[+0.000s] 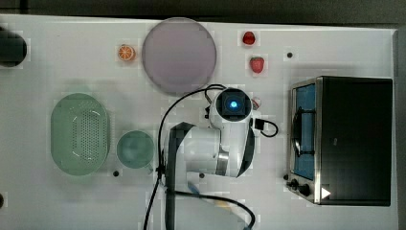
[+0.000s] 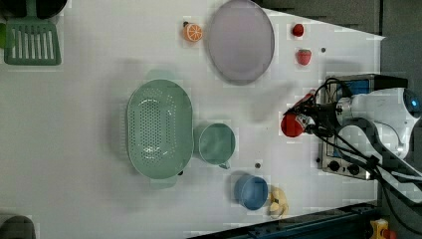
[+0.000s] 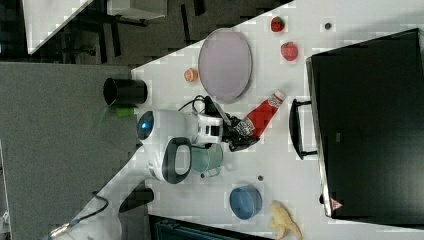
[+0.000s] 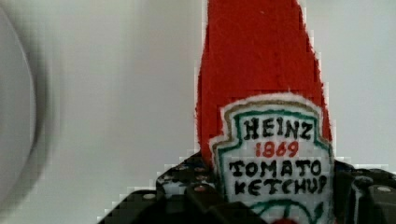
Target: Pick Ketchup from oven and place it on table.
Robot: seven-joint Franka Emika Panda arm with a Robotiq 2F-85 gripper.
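Gripper: the gripper (image 3: 239, 134) was clamped on the lower, labelled part of the Ketchup (image 3: 261, 115), jaws held partly apart by the bottle's width.
Ketchup: outside the oven (image 3: 370, 130), held over the table (image 3: 280, 165) between the grey plate (image 3: 225, 65) and the oven's handle, its white cap pointing toward the oven in the right view.
Label: the wrist view showed the Ketchup (image 4: 261, 93) with "Heinz 1869 Tomato Ketchup" on a white label between the fingers (image 4: 205, 205).
Oven: door shut, at the top view's right.
Nearby: a green cup (image 3: 207, 157) well to the left of the gripper; two strawberries (image 3: 289, 51) near the oven's corner.
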